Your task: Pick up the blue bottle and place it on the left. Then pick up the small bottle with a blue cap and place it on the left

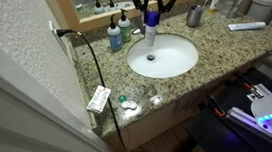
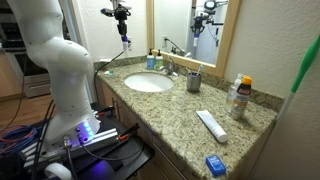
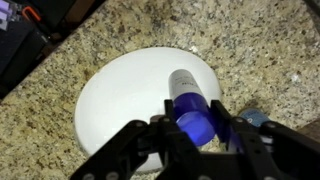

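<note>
My gripper (image 3: 196,122) is shut on the small bottle with a blue cap (image 3: 186,88), a white cylinder, and holds it high over the white sink (image 3: 120,95). Both exterior views show the gripper (image 1: 150,6) (image 2: 122,18) above the basin with the small bottle (image 1: 151,26) (image 2: 125,42) hanging from it. The blue bottle (image 1: 115,37) stands on the granite counter beside the sink, next to the green bottle (image 1: 124,25). Both stand together in the exterior views.
A metal cup (image 1: 195,17) (image 2: 193,82) stands behind the sink. A long white tube (image 1: 247,25) (image 2: 211,125), two more bottles (image 2: 238,97) and a small blue box (image 2: 215,164) lie further along. Packets (image 1: 99,100) and a black cable (image 1: 91,52) are at the counter's end.
</note>
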